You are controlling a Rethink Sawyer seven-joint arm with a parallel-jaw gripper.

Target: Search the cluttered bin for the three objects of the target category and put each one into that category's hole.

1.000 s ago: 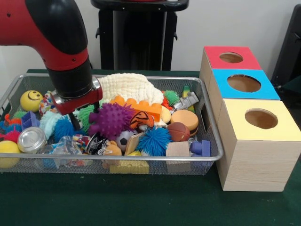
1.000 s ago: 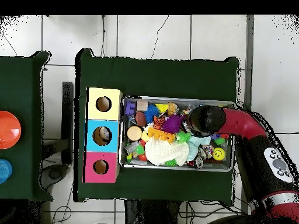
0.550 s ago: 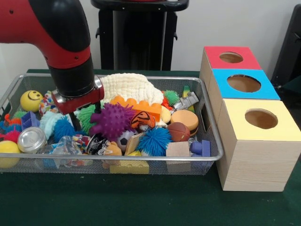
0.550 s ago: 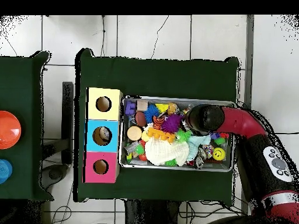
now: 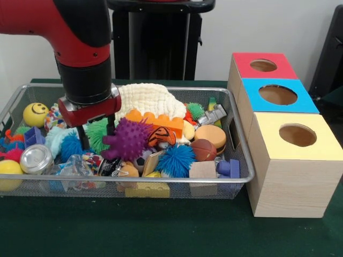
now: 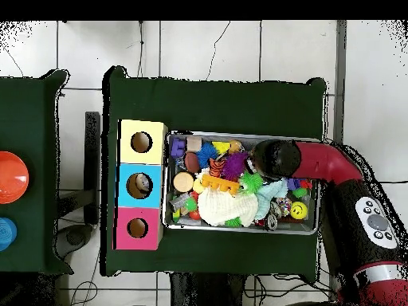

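Silver wire-mesh bin (image 5: 161,181) still heaped in the front view, so probably most of the sorting left; target category impossible to tell. Black two-finger gripper (image 5: 97,134) low in the left half, released, prongs spread either side of a green spiky rubber ball (image 5: 96,140), with a purple spiky rubber ball (image 5: 130,138) just beside on the right. Red-topped wooden box (image 5: 244,63), blue-topped wooden box (image 5: 308,101) and yellow-topped wooden box (image 5: 268,142) in a row right of the bin, taller than its rim: likely a lift needed first. From overhead, a pale lump (image 6: 141,185) inside the blue hole, perhaps one item delivered; red and yellow holes dark. Gripper hidden under the red arm (image 6: 319,163); bare green cloth on the bin's other three sides, away from the boxes.
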